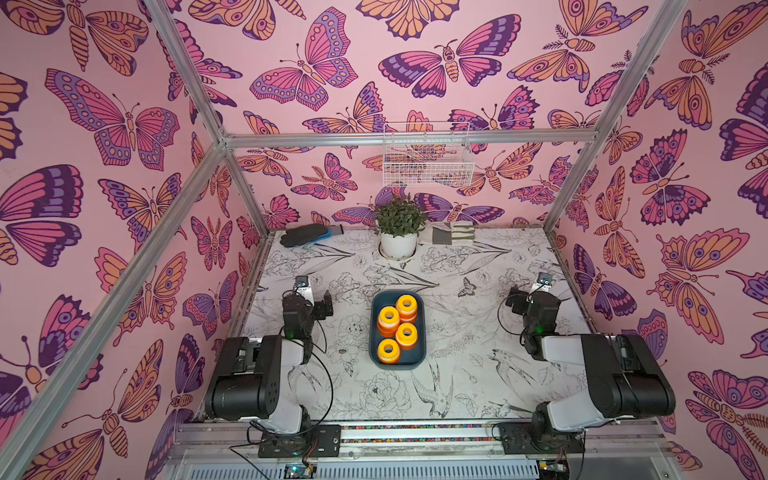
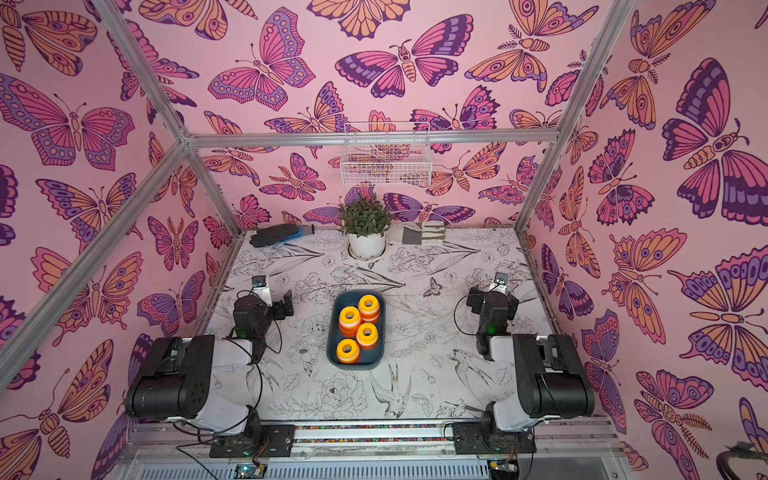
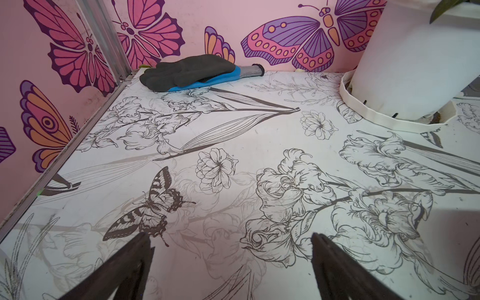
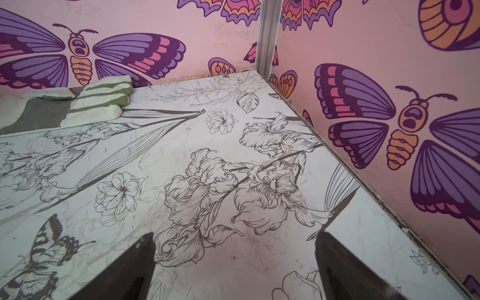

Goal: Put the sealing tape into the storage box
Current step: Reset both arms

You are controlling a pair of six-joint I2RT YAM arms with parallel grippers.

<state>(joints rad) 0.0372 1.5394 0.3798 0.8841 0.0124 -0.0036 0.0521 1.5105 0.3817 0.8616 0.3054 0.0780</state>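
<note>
The storage box, a shallow dark teal tray, lies in the middle of the table in both top views. Several sealing tape spools with orange and yellow flanges stand upright inside it, close together. My left gripper hovers left of the box, open and empty, over bare table. My right gripper is to the right of the box, also open and empty. Neither wrist view shows the box or the tape.
A potted plant stands at the back centre. A dark glove lies at the back left, a striped glove at the back right. A white wire basket hangs on the back wall.
</note>
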